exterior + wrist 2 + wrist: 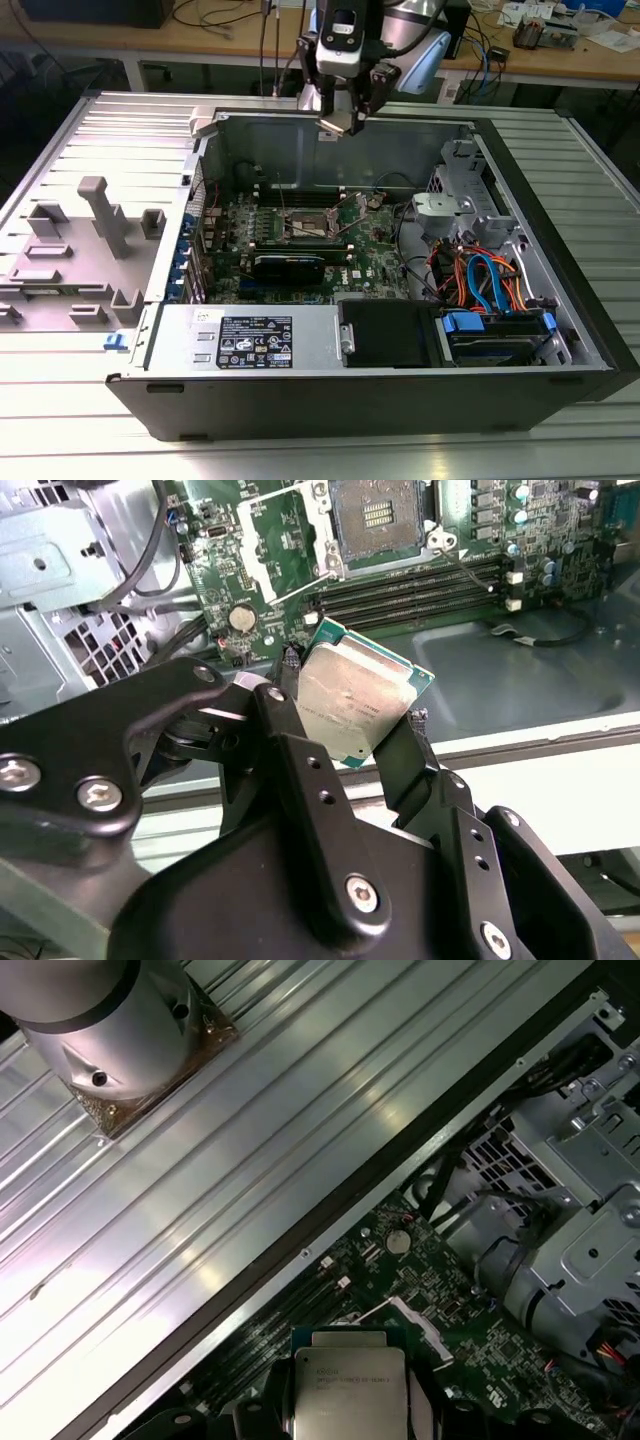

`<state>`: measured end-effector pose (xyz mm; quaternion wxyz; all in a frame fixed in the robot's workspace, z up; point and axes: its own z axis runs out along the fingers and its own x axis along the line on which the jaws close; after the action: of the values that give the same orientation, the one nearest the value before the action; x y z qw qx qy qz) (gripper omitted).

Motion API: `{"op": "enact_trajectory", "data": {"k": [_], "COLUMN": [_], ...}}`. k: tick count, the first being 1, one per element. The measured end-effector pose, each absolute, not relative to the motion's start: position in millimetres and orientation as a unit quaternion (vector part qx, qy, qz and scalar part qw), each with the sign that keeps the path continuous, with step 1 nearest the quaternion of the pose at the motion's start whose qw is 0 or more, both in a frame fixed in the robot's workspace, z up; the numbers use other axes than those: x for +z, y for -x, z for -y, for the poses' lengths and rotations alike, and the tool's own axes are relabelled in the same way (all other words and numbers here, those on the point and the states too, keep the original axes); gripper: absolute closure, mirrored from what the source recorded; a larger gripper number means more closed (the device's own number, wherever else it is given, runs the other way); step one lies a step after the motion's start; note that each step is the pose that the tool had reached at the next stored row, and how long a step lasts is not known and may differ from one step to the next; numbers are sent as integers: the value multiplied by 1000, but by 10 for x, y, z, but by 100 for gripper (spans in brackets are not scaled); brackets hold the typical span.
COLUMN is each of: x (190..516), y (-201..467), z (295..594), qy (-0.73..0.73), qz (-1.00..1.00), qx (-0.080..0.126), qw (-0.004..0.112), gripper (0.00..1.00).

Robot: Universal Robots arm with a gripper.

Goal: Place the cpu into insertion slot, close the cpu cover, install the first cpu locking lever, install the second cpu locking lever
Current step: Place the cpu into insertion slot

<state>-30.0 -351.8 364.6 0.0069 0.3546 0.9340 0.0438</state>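
My gripper (345,118) hangs over the far wall of the open computer case, above the motherboard. It is shut on the cpu (345,695), a small square chip with a silver-grey top and green edge, pinched at two opposite sides and tilted. The chip's top also faces the camera in the first wrist view (350,1390). The insertion slot (380,515) lies bare on the green board below, apart from the chip; in the exterior view it sits mid-board (310,224). The cpu cover (262,550) is swung open beside the socket. A thin wire lever (470,575) stands free next to it.
Long black memory slots (420,590) run beside the socket. A black card (288,266) lies nearer the front. A drive cage (455,205) and orange and blue cables (480,275) fill the exterior view's right. Grey fixture blocks (100,215) stand left of the case.
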Motion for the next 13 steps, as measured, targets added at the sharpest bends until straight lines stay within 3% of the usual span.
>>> {"op": "enact_trajectory", "data": {"k": [13], "x": [3580], "y": [301], "z": [3532], "qy": [-408], "qz": [-912], "qx": [43], "qw": [10], "gripper": [45]}}
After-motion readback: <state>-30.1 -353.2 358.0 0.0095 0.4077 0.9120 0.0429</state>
